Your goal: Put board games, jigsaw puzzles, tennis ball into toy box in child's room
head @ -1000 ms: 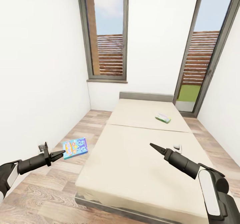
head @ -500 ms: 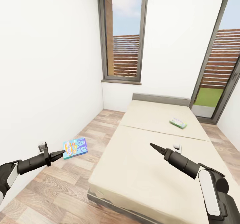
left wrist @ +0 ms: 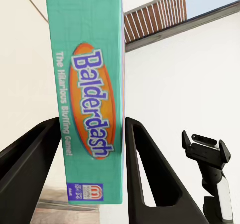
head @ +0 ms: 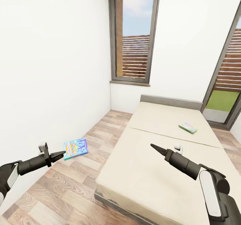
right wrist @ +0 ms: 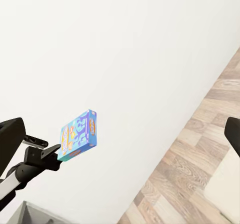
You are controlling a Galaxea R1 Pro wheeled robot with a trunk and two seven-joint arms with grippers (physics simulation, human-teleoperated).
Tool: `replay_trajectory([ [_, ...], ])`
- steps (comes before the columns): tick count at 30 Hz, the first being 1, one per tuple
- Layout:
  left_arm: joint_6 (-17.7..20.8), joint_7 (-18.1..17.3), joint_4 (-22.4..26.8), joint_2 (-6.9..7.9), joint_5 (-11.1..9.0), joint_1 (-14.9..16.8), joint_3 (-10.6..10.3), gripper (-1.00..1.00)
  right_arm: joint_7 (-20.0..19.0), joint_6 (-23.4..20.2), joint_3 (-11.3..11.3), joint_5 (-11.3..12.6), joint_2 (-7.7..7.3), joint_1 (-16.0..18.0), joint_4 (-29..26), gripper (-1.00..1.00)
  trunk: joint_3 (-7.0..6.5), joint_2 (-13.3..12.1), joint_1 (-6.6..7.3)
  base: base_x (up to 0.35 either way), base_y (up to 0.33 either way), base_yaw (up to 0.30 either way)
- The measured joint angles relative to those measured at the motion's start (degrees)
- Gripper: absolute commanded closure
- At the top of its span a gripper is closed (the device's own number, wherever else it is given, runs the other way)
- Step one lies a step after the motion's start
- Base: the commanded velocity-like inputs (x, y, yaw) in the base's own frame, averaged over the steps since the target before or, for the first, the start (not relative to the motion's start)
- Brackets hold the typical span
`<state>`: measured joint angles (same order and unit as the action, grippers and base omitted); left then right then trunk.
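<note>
My left gripper point(head: 63, 154) is shut on the edge of the small blue board game point(head: 75, 148), holding it in the air over the wood floor beside the left wall. In the left wrist view the "Balderdash" box point(left wrist: 92, 94) stands clamped between both black fingers point(left wrist: 150, 169). A white-green board game point(head: 187, 128) lies flat on the far part of the beige bed point(head: 147, 174). My right gripper point(head: 151, 146) hovers above the bed's near half with nothing in it; its fingers point(right wrist: 10, 139) sit wide apart in the right wrist view, which also catches the blue box point(right wrist: 77, 135).
The white wall runs close along my left, with a strip of wood floor point(head: 83, 184) between it and the bed. A tall dark-framed window point(head: 135, 41) is ahead and a glass door point(head: 227, 94) at the right.
The whole view has swung left, so the bed and windows slide to the right in the picture. Both arms keep their pose, and the blue box stays in my left gripper.
</note>
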<state>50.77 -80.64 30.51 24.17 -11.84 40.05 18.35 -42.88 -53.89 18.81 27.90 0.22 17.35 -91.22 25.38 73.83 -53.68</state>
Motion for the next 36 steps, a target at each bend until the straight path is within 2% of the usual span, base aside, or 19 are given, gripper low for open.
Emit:
replay_trajectory([
  [8, -0.3, 0.1, 0.0, 0.01, 0.0, 0.0, 0.0, 1.0, -0.1, 0.0, 0.0, 0.0, 0.02, 0.0, 0.0, -1.0, 0.24, -0.4, 0.23, -0.001, 0.0, 0.068],
  [24, -0.4, 0.1, 0.0, -0.14, 0.1, 0.0, 0.0, 1.0, -0.1, 0.0, 0.0, 0.0, -0.02, 0.0, 0.0, -1.0, 0.36, -0.4, 0.22, -0.165, -0.098, 0.271],
  [29, -0.4, 0.0, 0.0, -0.14, 0.1, 0.0, 0.0, 1.0, -0.1, 0.0, -0.1, 0.0, 0.01, 0.0, 0.0, -1.0, -0.54, -2.4, 1.32, -0.009, -0.007, 0.253],
  [36, -0.3, 0.1, 0.0, -0.13, 0.0, 0.0, 0.0, 1.0, -0.1, 0.0, -0.1, 0.0, 0.02, 0.0, 0.0, -1.0, -1.79, -5.2, 2.86, -0.001, -0.001, 0.06],
])
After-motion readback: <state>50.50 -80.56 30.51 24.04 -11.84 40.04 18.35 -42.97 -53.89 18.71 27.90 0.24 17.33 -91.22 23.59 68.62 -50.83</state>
